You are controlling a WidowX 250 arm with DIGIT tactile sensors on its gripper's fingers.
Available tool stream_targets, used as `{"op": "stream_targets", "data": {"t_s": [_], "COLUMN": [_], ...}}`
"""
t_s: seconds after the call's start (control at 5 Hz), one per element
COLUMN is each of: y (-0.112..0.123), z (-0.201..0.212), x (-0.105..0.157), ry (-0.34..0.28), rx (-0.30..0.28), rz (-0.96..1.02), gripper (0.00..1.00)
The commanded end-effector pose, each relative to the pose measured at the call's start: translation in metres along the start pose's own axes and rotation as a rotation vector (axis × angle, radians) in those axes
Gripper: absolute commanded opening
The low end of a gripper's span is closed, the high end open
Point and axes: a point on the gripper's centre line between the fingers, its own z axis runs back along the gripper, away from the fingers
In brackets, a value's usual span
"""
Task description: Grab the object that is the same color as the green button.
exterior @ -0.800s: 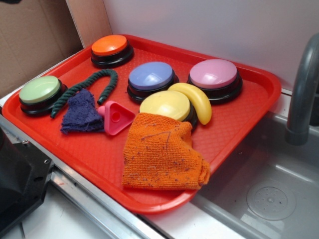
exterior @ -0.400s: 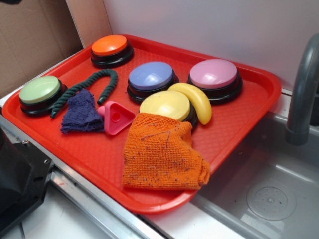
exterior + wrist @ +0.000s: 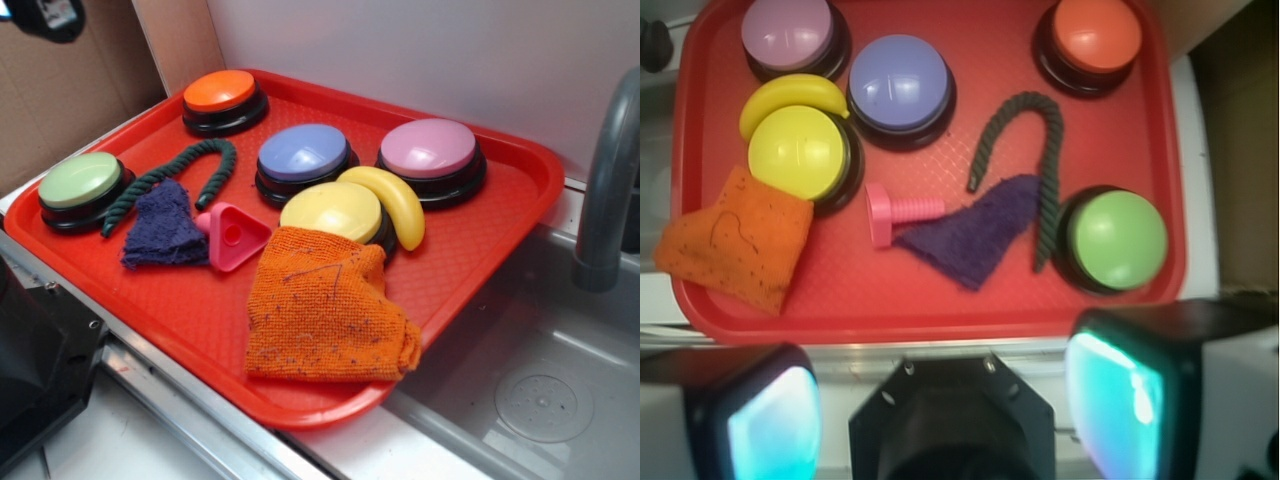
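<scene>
The dark green twisted rope piece point(image 3: 165, 178) lies bent in an arch on the red tray point(image 3: 200, 310), between the green button point(image 3: 80, 180) and the blue button. One end touches the dark blue cloth. In the wrist view the rope point(image 3: 1045, 150) lies beside the green button point(image 3: 1118, 238). My gripper point(image 3: 940, 400) is open and empty, high above the tray's near edge, well apart from the rope. Only a dark part of it shows at the top left of the exterior view point(image 3: 45, 15).
On the tray are orange point(image 3: 222, 92), blue point(image 3: 303, 152), pink point(image 3: 430, 148) and yellow point(image 3: 332, 210) buttons, a banana point(image 3: 395, 205), a pink screw-like toy point(image 3: 232, 235), a dark blue cloth point(image 3: 162, 225) and an orange cloth point(image 3: 325, 305). A sink and faucet point(image 3: 605, 180) are at the right.
A dark part of my gripper has come into the top left corner of the exterior view. Nothing on the tray has moved.
</scene>
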Motion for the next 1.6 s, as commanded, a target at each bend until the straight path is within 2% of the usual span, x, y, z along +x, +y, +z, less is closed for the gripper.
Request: {"op": "stream_targets", "data": {"t_s": [0.0, 0.2, 0.4, 0.6, 1.0, 1.2, 1.4], "y": [0.046, 0.069, 0.089, 0.101, 0.105, 0.104, 0.097], "z": [-0.046, -0.082, -0.119, -0.141, -0.166, -0.174, -0.178], "x": [0.039, 0.057, 0.068, 0.073, 0.079, 0.081, 0.085], "ry": [-0.048, -0.062, -0.083, -0.058, -0.023, -0.022, -0.022], "rx": [0.024, 0.055, 0.005, 0.034, 0.105, 0.088, 0.101], "rz": [0.071, 0.135, 0.15, 0.163, 0.124, 0.084, 0.08], "gripper": [1.0, 1.0, 1.0, 1.0, 1.0, 1.0, 1.0]}}
